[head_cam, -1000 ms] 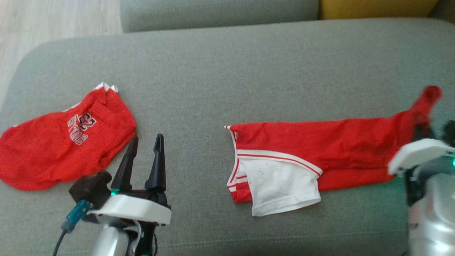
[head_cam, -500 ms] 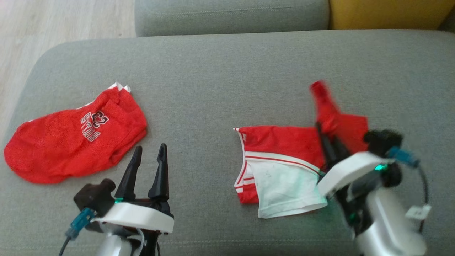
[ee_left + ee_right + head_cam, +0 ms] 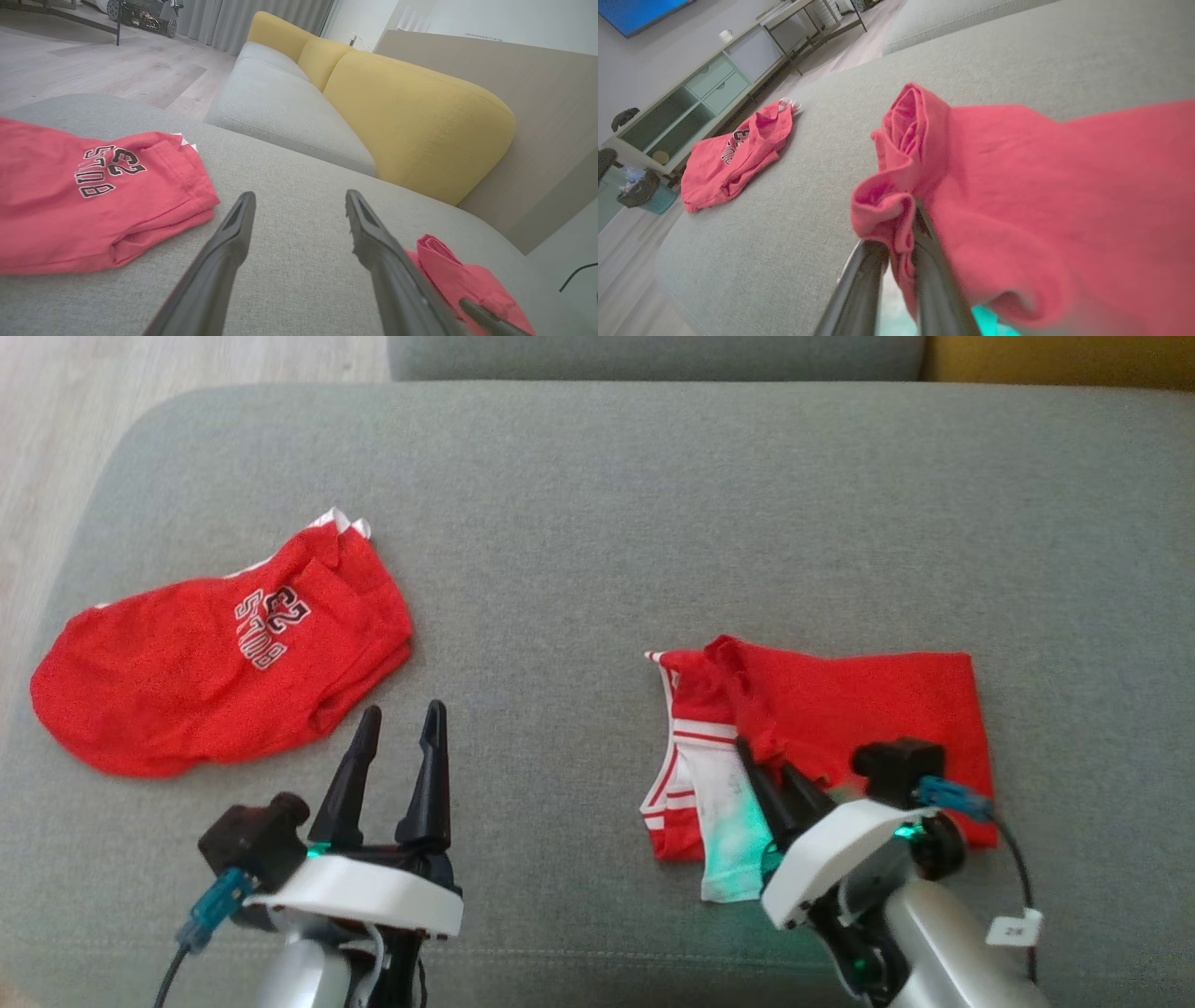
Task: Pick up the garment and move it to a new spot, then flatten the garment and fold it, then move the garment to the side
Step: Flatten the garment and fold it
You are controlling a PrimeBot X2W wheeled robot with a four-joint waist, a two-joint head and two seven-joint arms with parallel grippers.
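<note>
The garment (image 3: 868, 705), red with white trim and a white panel, lies on the grey sofa seat (image 3: 597, 523) at the right, doubled over on itself. My right gripper (image 3: 767, 761) sits over its left part, shut on a bunched red edge; the right wrist view shows that fabric (image 3: 1017, 196) pinched between the fingers (image 3: 864, 280). Well to the left, my left gripper (image 3: 402, 711) hovers open over bare seat, nothing between its fingers (image 3: 224, 252). The left wrist view catches a corner of the garment (image 3: 448, 270) at the lower right.
A second red piece with black-and-white lettering (image 3: 187, 691) lies at the seat's left end, close to my left gripper. The seat's rounded left edge drops to a wooden floor (image 3: 56, 429). Yellow back cushions (image 3: 411, 126) stand behind the seat.
My right gripper has swung from the far right to the middle, carrying the garment's right end over onto its left half. The head camera has shifted too. The left gripper stays open.
</note>
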